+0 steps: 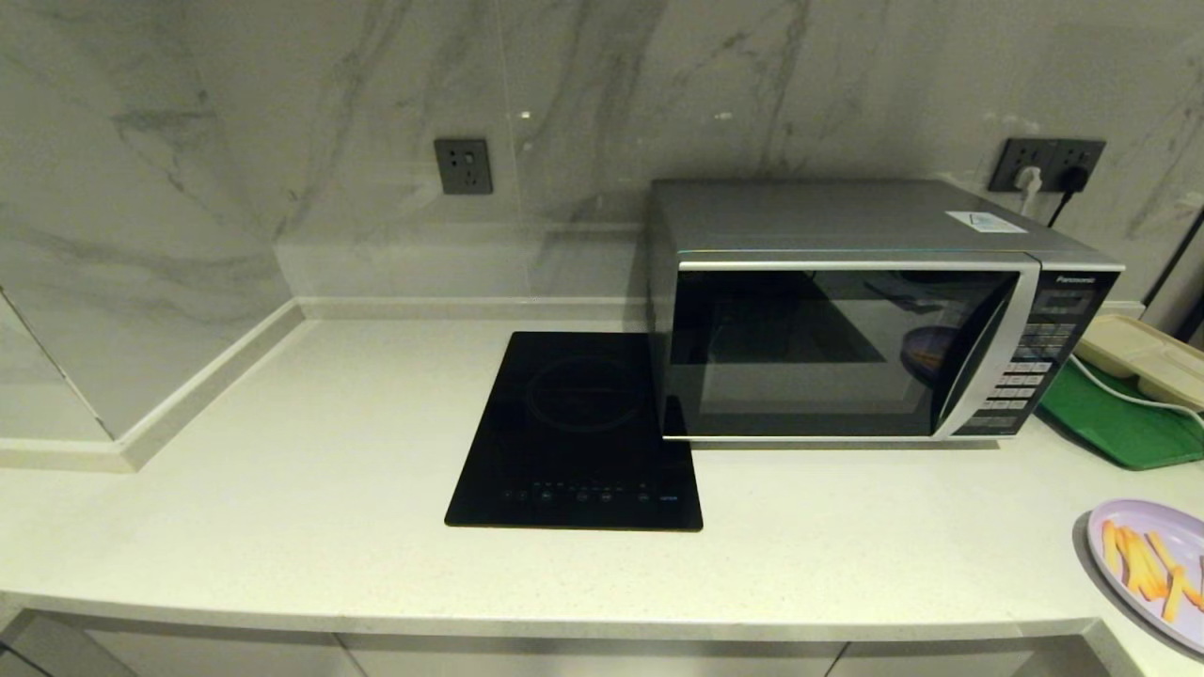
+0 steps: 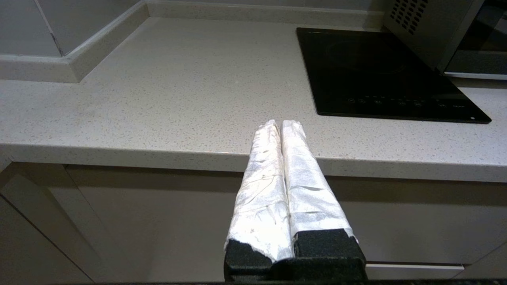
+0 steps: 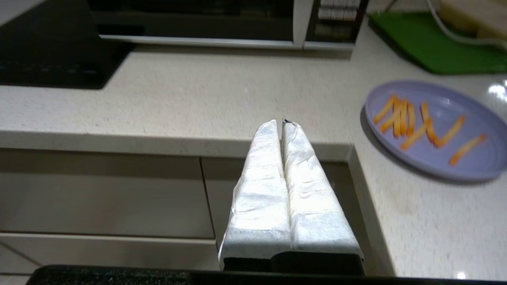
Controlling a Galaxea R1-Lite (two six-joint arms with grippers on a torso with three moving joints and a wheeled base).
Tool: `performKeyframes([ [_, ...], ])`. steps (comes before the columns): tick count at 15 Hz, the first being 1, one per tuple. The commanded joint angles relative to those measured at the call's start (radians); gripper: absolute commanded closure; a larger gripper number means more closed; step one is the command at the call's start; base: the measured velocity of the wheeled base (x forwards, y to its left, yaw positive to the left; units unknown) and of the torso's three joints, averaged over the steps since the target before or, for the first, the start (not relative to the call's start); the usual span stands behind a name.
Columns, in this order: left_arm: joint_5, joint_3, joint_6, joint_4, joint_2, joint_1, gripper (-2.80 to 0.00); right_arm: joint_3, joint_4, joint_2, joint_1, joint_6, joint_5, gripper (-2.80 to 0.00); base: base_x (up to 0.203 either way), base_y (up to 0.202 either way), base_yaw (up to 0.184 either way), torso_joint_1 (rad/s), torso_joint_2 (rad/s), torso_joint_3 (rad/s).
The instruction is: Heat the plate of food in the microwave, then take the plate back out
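The left gripper (image 2: pixel 280 123) hangs in front of the countertop's (image 1: pixel 282 489) near edge, its two white-wrapped fingers (image 2: pixel 261 178) pressed together and gripping nothing, level with the cabinet fronts (image 2: pixel 158 221) below. The right gripper (image 3: pixel 283 122) sits likewise off the near edge, farther right, its wrapped fingers (image 3: pixel 309 190) also closed flat against each other and empty. Just to its right, the pale lilac plate of food (image 1: pixel 1152 564) rests on the counter's near right corner, thin orange fries scattered across it. Beyond, toward the marble wall, the silver Panasonic microwave (image 1: pixel 847 310) stands with its dark glass door closed. A black glass cooktop (image 1: pixel 578 432) lies against its left side, and a green tray (image 1: pixel 1119 423) holding a beige compartment tray (image 1: pixel 1143 357) sits to its right.
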Motion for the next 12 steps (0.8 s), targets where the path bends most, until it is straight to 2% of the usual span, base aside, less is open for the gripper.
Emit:
performKeyframes([
  [1,0.001,0.0,-0.001,0.0,0.0,0.0,0.0,0.023,-0.028,0.001,0.0,-0.006,0.005,0.0,0.0,0.0,0.0,0.0,0.0,0.0],
  [12,0.001,0.0,-0.001,0.0,0.0,0.0,0.0,0.024,-0.032,0.001,0.0,-0.004,0.004,0.0,0.0,0.0,0.0,0.0,0.0,0.0],
])
